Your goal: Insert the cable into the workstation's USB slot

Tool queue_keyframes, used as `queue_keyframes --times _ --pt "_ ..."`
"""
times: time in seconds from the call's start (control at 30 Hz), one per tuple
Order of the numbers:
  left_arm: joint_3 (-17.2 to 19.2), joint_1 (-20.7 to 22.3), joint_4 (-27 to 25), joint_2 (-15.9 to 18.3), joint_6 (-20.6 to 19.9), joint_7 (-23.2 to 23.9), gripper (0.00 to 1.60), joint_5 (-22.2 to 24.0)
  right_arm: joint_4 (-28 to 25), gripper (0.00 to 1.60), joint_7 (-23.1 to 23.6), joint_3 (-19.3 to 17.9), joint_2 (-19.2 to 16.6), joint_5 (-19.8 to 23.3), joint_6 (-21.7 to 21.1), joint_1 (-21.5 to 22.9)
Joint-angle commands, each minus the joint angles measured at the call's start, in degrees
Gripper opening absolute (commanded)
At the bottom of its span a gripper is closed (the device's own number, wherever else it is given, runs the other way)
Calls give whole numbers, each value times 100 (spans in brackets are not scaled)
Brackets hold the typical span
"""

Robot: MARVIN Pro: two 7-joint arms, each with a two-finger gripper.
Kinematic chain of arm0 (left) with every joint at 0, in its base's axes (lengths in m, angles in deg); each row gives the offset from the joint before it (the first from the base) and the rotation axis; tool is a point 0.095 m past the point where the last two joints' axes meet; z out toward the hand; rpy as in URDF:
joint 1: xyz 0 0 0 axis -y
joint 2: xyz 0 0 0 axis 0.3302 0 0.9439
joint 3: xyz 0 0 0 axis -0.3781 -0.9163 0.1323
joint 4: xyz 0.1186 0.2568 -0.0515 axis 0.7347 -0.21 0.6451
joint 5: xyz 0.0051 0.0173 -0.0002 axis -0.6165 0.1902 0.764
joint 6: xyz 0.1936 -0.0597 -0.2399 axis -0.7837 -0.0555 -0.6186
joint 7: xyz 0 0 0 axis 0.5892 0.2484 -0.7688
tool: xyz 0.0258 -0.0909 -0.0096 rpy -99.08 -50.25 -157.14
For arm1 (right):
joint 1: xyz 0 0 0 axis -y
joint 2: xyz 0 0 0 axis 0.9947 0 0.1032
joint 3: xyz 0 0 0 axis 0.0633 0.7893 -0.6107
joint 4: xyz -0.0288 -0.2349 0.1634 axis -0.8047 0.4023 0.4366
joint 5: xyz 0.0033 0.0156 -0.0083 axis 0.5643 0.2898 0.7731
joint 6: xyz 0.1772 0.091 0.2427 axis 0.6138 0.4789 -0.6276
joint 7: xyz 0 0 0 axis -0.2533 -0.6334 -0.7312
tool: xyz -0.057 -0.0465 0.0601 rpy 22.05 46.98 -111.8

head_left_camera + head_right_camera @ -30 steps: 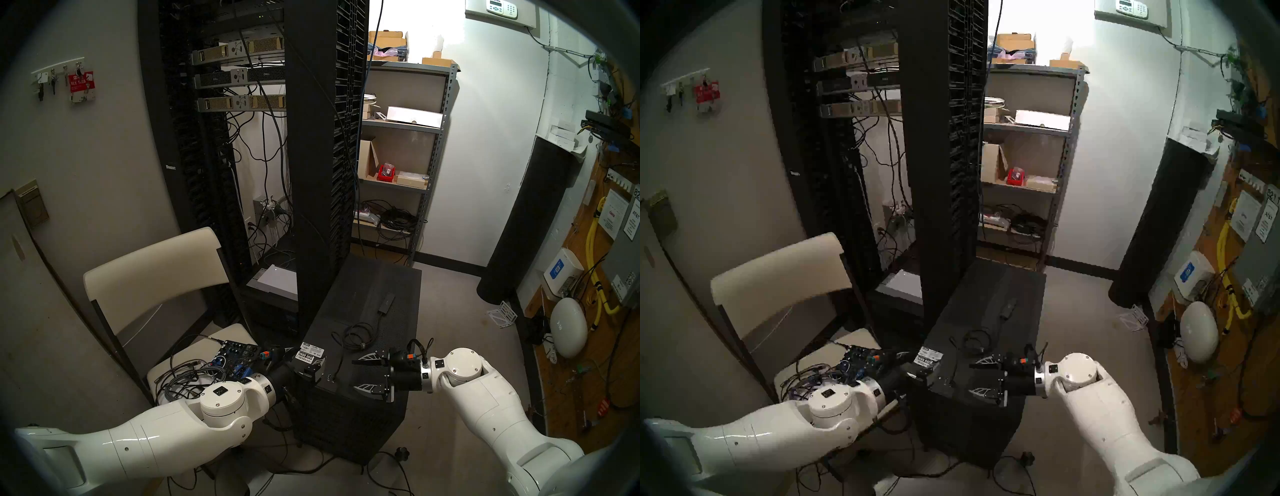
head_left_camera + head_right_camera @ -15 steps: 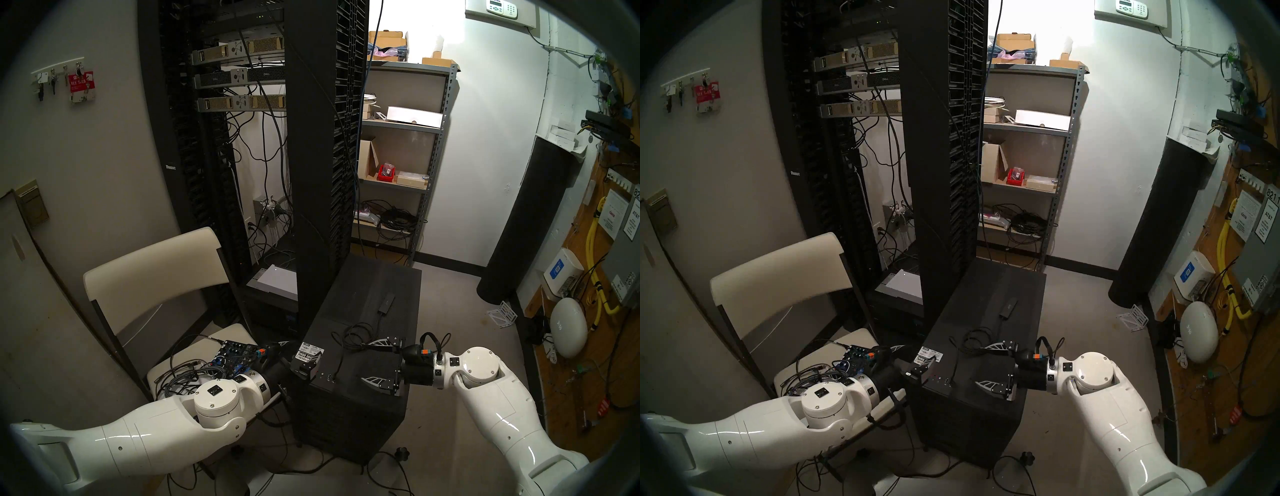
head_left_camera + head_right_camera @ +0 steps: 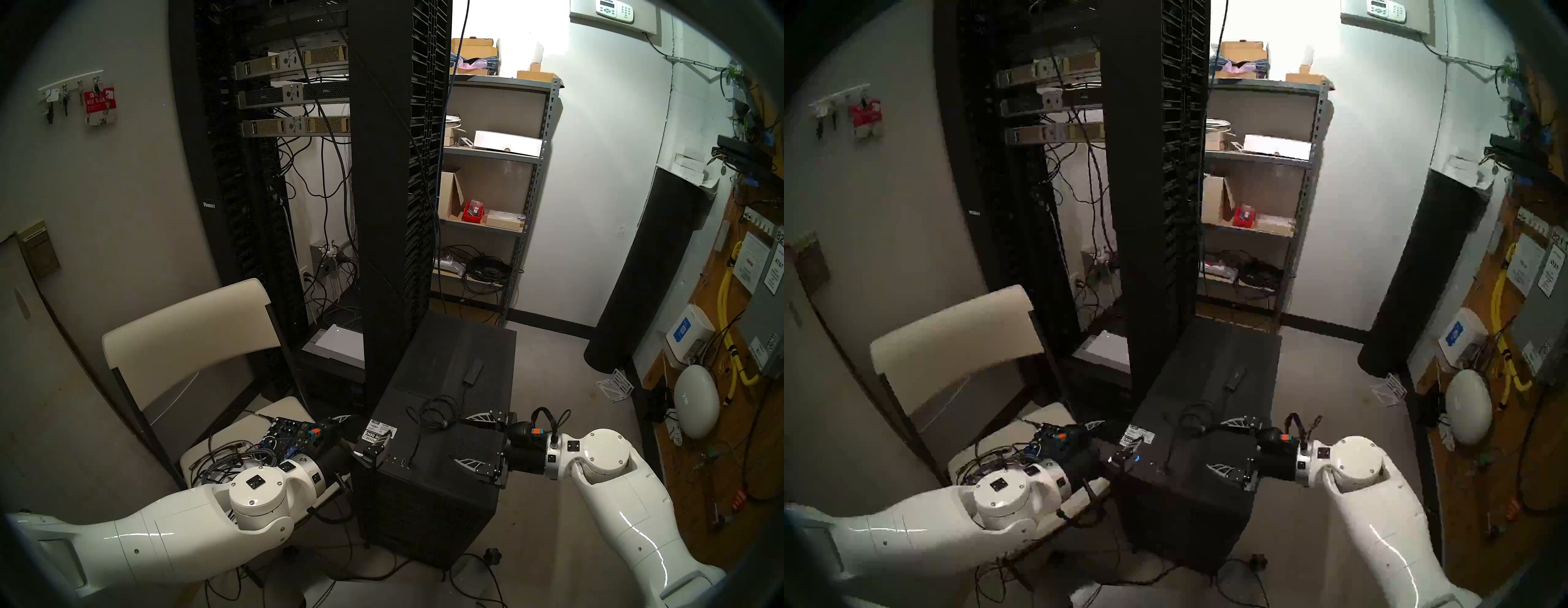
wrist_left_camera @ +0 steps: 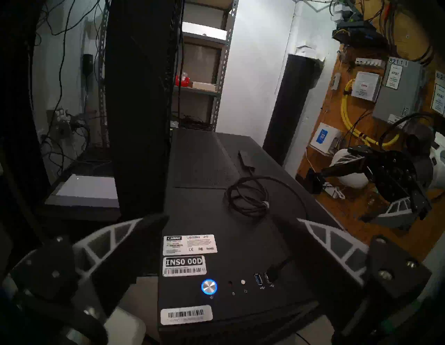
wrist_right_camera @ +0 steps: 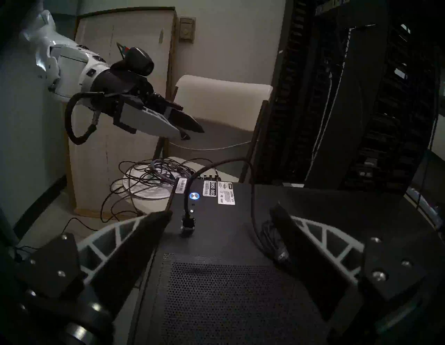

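Both pairs of fingers stand spread with nothing between them: the left gripper (image 4: 231,231) hangs over the stickered front corner of the workstation (image 3: 428,501), the right gripper (image 3: 469,441) over its mesh top near the right edge. The cable (image 4: 248,197) lies on the lid in a small loose coil, its flat adapter box (image 3: 471,370) resting further back, while its plug (image 5: 187,226) sits in a top USB slot (image 4: 267,277) beside an empty blue one, apparently seated. It looks light, limp and springy, so the cord would bend away under a push; the stiff plug body is probably the place to pinch it, square and short. Matte black panels, perforated mesh, glossy white barcode labels and a ringed metal power button (image 4: 209,286) make up the case
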Motion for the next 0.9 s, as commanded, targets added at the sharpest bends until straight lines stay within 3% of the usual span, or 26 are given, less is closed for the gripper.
queue_keyframes --times 0.0,0.87 --pt "36 45 -180 -17 54 13 160 -20 -277 157 -75 -186 -34 112 27 -92" --pt "57 54 -216 -55 70 5 160 1 -352 160 -129 -342 28 121 52 -167"
